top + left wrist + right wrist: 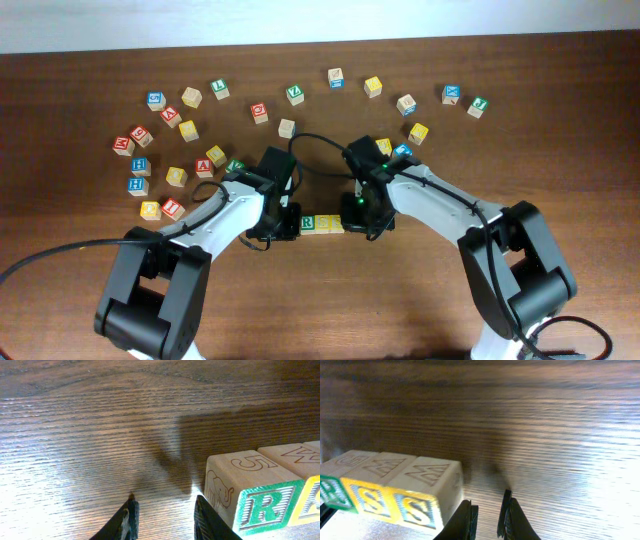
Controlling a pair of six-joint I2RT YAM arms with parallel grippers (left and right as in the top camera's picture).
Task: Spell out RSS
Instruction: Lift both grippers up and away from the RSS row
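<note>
Three cubes stand side by side in a row mid-table: the green R cube point(307, 222), a yellow S cube point(322, 222) and a second yellow S cube point(336, 222). My left gripper point(291, 222) is low at the R end of the row. In the left wrist view the left gripper point(165, 512) is open over bare wood, and its right finger stands right beside the R cube point(260, 502). My right gripper point(355, 221) is at the other end. In the right wrist view the right gripper point(488, 510) shows a narrow empty gap, just right of the end S cube point(415, 507).
Many other lettered cubes lie scattered in an arc across the back of the table, such as a yellow one point(373, 86), a blue one point(137, 185) and a red one point(260, 112). A black cable point(60, 255) trails off to the left.
</note>
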